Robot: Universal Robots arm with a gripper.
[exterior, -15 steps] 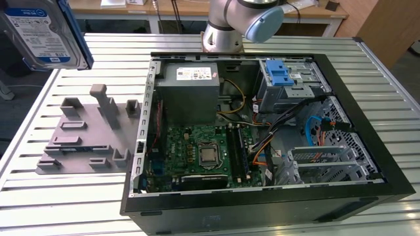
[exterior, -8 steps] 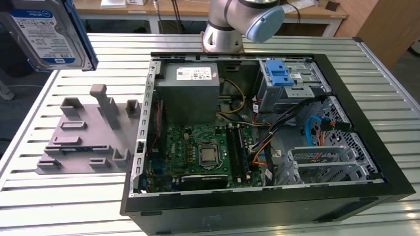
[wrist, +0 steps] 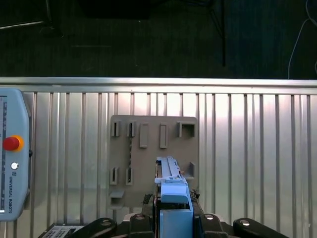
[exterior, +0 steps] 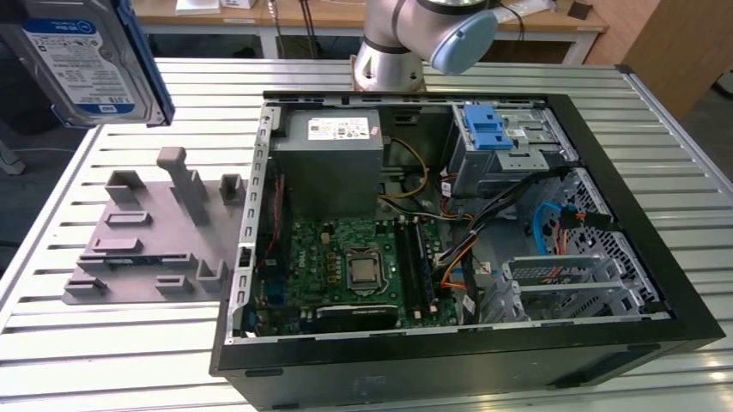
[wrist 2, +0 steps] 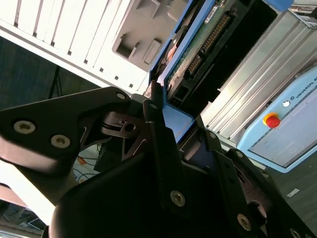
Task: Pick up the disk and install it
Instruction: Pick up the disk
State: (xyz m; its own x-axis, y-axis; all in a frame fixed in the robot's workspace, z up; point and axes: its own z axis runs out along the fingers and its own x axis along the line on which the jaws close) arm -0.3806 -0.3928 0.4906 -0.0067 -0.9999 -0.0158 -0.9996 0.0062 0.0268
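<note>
Over grey fixture plate, gripper clamped on disk, open PC case beside plate.

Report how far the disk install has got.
Done: the flat silver disk with blue plastic rails is up off the grey slotted fixture plate. In hand: the black gripper is shut on its rail, over that plate. Left: it is not yet in the open black computer case.

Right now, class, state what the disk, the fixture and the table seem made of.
The disk: silvery metal casing, paper-like label, glossy blue rails, probably plastic. The fixture: matte grey, likely moulded plastic. The table: ribbed bright metal, probably aluminium.
</note>
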